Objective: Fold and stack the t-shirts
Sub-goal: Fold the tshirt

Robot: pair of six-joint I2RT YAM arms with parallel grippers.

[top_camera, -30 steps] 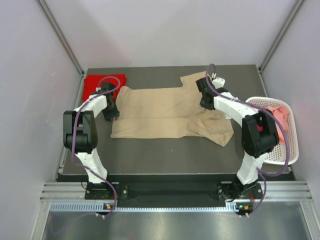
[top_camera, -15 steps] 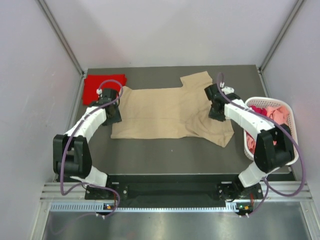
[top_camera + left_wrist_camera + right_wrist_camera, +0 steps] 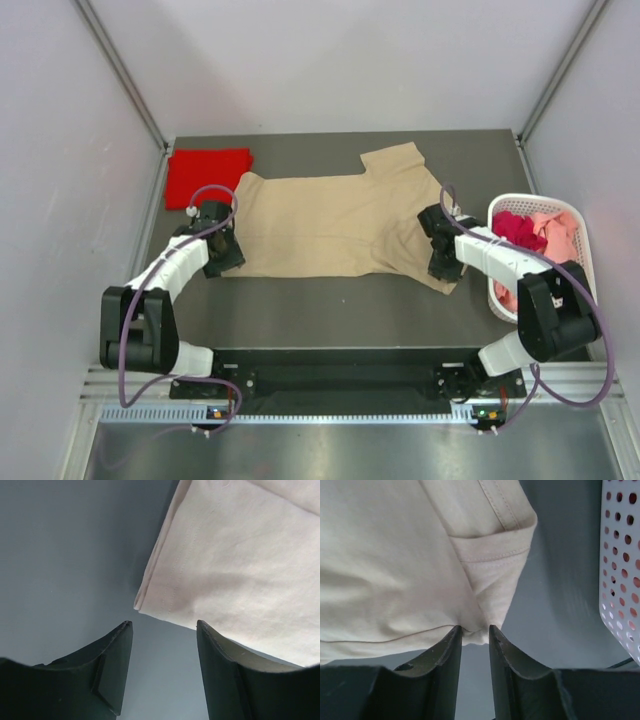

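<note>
Tan shirt [image 3: 335, 225] spread lengthwise across the table [image 3: 330, 310]; open left gripper [image 3: 164, 625] just short of its near-left corner, right gripper [image 3: 475, 628] with narrow jaws at its near-right corner, grip uncertain

The left arm [image 3: 165, 268] is seen folded low at the left of the overhead frame, the left gripper [image 3: 162, 626] angled downward and spread wide. At right, the right arm [image 3: 495, 255] is reached inward, the right gripper [image 3: 475, 628] narrowly parted.
</note>
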